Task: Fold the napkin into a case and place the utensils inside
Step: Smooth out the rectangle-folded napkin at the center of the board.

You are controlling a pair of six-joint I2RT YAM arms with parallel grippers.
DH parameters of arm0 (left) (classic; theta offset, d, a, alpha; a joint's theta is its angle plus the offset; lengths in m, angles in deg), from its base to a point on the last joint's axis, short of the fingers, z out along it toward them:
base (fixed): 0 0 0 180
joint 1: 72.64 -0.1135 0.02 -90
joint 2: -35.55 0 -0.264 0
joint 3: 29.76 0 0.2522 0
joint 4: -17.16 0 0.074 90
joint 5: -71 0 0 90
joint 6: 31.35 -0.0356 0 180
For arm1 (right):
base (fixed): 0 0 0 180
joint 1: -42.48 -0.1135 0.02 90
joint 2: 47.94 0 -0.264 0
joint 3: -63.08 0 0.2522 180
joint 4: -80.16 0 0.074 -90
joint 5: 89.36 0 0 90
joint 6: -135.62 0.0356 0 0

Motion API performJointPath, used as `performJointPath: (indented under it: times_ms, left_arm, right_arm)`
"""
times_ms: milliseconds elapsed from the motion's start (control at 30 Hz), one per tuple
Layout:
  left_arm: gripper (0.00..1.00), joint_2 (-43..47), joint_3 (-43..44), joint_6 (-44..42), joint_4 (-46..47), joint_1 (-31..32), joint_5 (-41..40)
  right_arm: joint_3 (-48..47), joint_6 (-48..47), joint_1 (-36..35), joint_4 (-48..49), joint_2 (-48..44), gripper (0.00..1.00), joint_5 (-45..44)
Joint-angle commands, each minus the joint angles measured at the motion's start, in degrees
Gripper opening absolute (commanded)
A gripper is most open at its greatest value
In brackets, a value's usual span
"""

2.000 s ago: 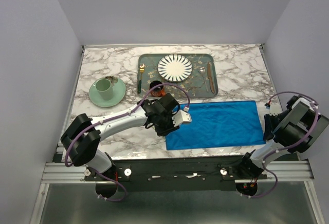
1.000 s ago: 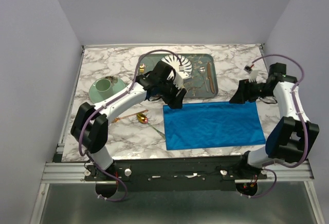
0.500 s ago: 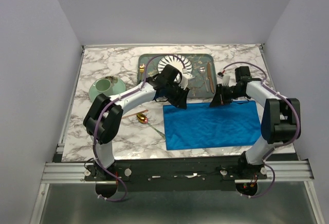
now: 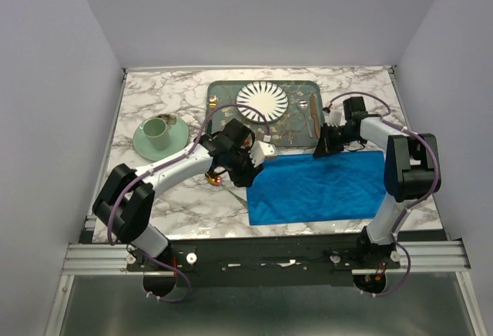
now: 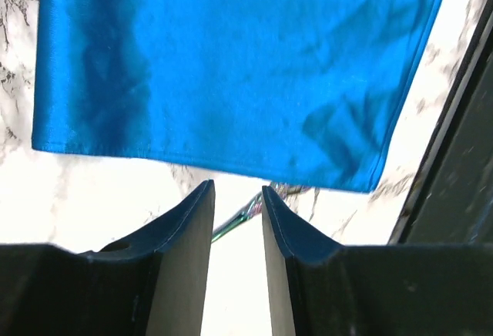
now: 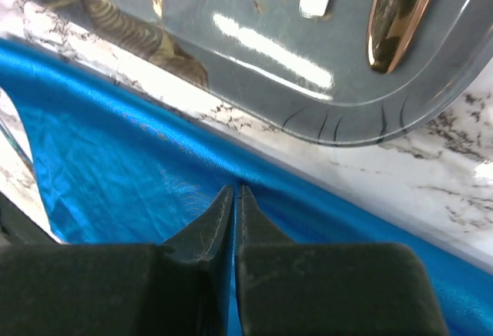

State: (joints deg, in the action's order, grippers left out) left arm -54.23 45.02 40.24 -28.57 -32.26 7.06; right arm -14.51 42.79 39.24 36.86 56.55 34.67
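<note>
The bright blue napkin [image 4: 323,186] lies flat on the marble table, in front of the tray. My right gripper [image 4: 320,148] is at the napkin's far edge and is shut on a pinch of the cloth [image 6: 115,174]; its fingertips [image 6: 225,201] meet in a pucker. My left gripper [image 4: 245,176] hangs low at the napkin's left edge [image 5: 231,66], with its jaws a little apart. The spoon's thin iridescent handle [image 5: 240,219] lies on the table between them, untouched as far as I can tell. The spoon's gold bowl [image 4: 214,176] peeks out under the left arm. The copper-pink fork is hidden.
The grey-green tray [image 4: 223,93] behind the napkin holds the striped plate [image 4: 262,101], a green-handled gold fork [image 4: 209,116] and brown-handled cutlery [image 4: 312,116]. A green cup on a saucer [image 4: 160,136] stands at the left. The tray rim [image 6: 331,132] lies just beyond the right fingertips.
My left gripper came back from the tray's near edge to the napkin's left edge, over the spoon handle. My right gripper came in from the table's right side to the napkin's far edge.
</note>
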Motion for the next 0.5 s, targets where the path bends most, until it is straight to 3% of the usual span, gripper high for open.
performJointPath:
  times_ms: [0, 200, 467]
  left_arm:
    - [0.43, 4.08, -2.39, -17.76, -2.57, 3.73, -6.9]
    - [0.5, 3.29, -2.92, -25.43, -2.05, 7.16, -9.63]
    - [0.51, 1.89, -3.62, -42.99, -2.13, 7.61, -7.79]
  right_arm:
    - [-2.43, 0.9, -1.59, -0.07, 1.24, 0.13, -4.48]
    - [-4.63, -0.15, -4.05, -2.62, 2.3, 0.14, -9.14]
    - [-8.67, -1.91, -5.98, -6.58, 5.02, 0.14, -14.77]
